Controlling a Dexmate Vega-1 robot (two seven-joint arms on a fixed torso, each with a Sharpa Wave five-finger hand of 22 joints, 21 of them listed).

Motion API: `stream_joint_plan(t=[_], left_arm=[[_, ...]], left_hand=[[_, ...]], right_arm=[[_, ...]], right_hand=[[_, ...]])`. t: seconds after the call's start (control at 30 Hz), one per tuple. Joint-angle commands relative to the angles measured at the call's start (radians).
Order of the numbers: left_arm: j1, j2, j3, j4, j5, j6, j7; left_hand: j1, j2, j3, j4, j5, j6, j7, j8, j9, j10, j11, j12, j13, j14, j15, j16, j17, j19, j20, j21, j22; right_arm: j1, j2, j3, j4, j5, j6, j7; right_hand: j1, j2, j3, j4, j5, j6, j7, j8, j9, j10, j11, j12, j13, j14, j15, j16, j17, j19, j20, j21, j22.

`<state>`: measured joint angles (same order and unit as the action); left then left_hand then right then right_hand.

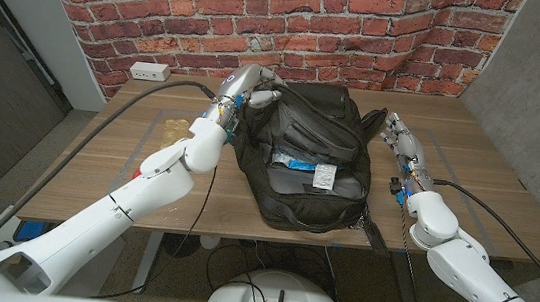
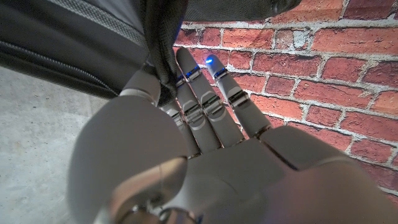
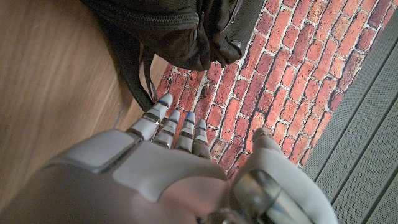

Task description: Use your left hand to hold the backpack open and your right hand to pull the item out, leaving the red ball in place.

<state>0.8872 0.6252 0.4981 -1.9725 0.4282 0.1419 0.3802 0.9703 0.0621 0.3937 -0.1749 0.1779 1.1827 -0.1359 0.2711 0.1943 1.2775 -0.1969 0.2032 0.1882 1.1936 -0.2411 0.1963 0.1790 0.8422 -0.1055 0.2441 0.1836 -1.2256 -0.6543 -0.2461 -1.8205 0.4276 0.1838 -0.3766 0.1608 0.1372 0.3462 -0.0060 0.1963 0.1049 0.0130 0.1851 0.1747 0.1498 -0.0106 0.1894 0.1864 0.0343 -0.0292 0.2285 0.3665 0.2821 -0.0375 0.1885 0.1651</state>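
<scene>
While the backpack (image 1: 308, 155) sat near the middle of the table (image 1: 489, 169) with its mouth gaping toward the robot, the move ahead turned on how the packet (image 1: 301, 166) inside lay from the right hand (image 1: 399, 142). That hand stood just beside the bag at about three o'clock of it, fingers (image 3: 166, 124) straight, close together and holding nothing, pointing toward twelve o'clock. The blue-and-white packet lay in the opening with its long axis running roughly from nine to three o'clock, so it lay at about eight o'clock from the right fingertips, well behind the bag's near rim. The left hand (image 1: 246, 93) was at the bag's ten o'clock corner; in the left wrist view a black strap (image 2: 163, 59) ran between its thumb and fingers, apparently pinched. No red ball could be made out. I judged that the right hand, plainly the nearer free one, would have to swing inward and down into the mouth.
</scene>
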Motion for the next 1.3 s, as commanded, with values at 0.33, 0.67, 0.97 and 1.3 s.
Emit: stream_joint_plan(t=[0.33,0.67,0.97,1.3], left_arm=[[-0.005,-0.117,-0.031,0.011,-0.203,0.083,0.082],[-0.018,-0.123,-0.026,0.018,-0.274,0.102,0.089],[-0.029,-0.149,-0.033,0.041,-0.356,0.099,0.103],[-0.061,-0.163,-0.021,0.078,-0.411,0.082,0.108]], left_hand=[[0.004,0.012,0.017,0.006,0.007,0.016,0.031,0.002,0.003,0.017,-0.004,0.002,0.005,0.024,0.002,0.006,0.004,0.015,-0.099,0.003,0.003],[0.005,0.014,0.019,0.005,0.007,0.014,0.038,0.001,0.004,0.022,-0.005,0.003,0.005,0.035,0.002,0.007,0.004,0.023,-0.098,0.005,0.003],[0.004,0.013,0.020,0.005,0.007,0.011,0.039,0.000,0.005,0.020,-0.005,0.001,0.006,0.036,0.002,0.006,0.004,0.026,-0.098,0.005,0.003],[0.004,0.014,0.022,0.005,0.007,0.010,0.039,-0.001,0.005,0.019,-0.005,0.000,0.006,0.038,0.002,0.005,0.003,0.028,-0.098,0.005,0.002]], right_arm=[[-0.054,0.001,0.021,-0.088,-0.054,-0.055,-0.066],[-0.077,-0.004,0.029,-0.132,-0.080,-0.089,-0.089],[-0.127,-0.009,0.043,-0.189,-0.109,-0.119,-0.122],[-0.177,-0.004,0.055,-0.234,-0.141,-0.134,-0.150]], right_hand=[[0.000,0.023,0.010,-0.003,-0.004,0.007,0.004,0.004,0.002,0.009,-0.003,0.006,0.003,0.006,0.000,0.005,0.000,0.011,-0.008,0.001,0.002],[0.002,0.023,0.013,-0.006,-0.005,0.008,0.005,0.004,0.002,0.009,-0.003,0.006,0.003,0.009,-0.001,0.006,-0.001,0.013,-0.008,0.001,0.002],[0.006,0.022,0.016,-0.011,-0.005,0.009,0.004,0.004,0.002,0.009,-0.003,0.005,0.003,0.009,-0.003,0.006,-0.003,0.013,-0.008,0.001,0.002],[0.020,0.015,0.022,-0.026,-0.006,0.016,0.005,0.006,0.002,0.018,-0.001,0.008,0.003,0.013,-0.003,0.004,-0.009,0.015,-0.007,0.001,0.002]])
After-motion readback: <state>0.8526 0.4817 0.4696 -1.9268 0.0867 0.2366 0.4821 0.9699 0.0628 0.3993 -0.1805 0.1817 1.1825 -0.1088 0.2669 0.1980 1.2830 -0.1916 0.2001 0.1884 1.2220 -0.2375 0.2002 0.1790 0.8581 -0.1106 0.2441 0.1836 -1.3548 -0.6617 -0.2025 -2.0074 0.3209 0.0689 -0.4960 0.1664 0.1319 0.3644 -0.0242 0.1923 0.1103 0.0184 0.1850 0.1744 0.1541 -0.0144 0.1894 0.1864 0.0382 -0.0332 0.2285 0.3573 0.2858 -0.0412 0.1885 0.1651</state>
